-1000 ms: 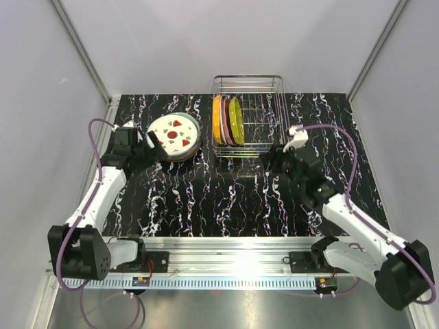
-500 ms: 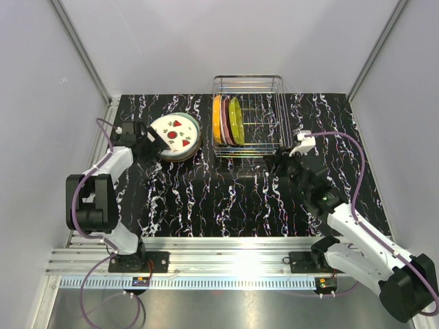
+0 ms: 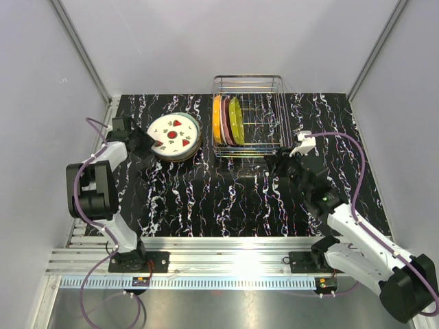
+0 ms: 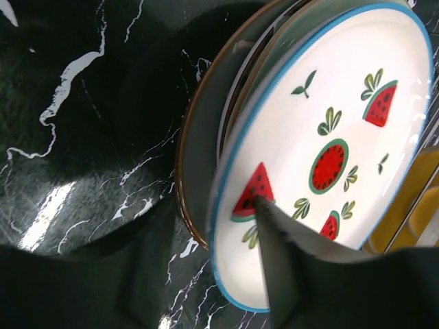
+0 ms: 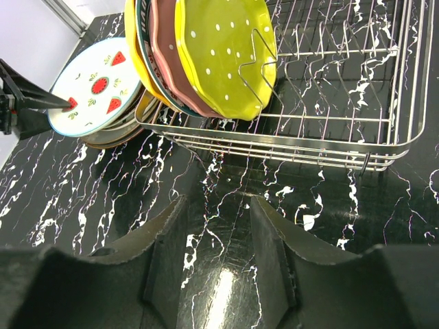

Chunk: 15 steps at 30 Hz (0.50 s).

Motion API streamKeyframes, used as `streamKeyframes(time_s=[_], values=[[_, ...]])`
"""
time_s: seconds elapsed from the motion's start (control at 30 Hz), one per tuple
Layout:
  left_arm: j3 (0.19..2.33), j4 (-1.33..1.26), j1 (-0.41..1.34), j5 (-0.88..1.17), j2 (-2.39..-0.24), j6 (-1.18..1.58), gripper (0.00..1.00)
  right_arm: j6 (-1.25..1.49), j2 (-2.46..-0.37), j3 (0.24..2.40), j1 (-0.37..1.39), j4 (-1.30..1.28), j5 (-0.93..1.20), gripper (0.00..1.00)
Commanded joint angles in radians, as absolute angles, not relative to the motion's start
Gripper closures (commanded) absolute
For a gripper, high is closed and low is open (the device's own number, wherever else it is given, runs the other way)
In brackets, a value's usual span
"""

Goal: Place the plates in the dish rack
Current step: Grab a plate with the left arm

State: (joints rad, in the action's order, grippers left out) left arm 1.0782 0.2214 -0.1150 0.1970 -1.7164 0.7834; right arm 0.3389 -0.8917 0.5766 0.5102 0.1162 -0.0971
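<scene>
Progress: roughly half done, by your stack.
- Shiny wire dish rack (image 3: 260, 77) holds orange plate (image 3: 217, 120), pink plate (image 5: 164, 48) and yellow-green dotted plate (image 5: 219, 55), all upright at its left end; slots to right bare.
- Left on black marbled worktop (image 3: 226, 199): stack beside rack, white watermelon-print plate (image 4: 329, 116) on top, brown-rimmed plate (image 4: 199, 157) under; count unclear.
- Your left pincer (image 3: 145, 142) at top plate's rim, one finger (image 4: 278, 260) lying on its face; clamped or not, cannot tell.
- Your right pincer (image 5: 217, 202) apart, holding nothing, near rack's front.
</scene>
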Motion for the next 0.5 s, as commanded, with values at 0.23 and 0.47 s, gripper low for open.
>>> streamKeyframes(time_s=[0.23, 0.47], values=[[1.083, 0.149, -0.117, 0.235, -1.704, 0.785, 0.80, 0.342, -0.868, 0.580, 0.512, 0.156, -0.137, 0.53], [1.060, 0.170, -0.117, 0.218, -1.631, 0.788, 1.00, 0.337, -0.853, 0.589, 0.512, 0.138, -0.135, 0.54]])
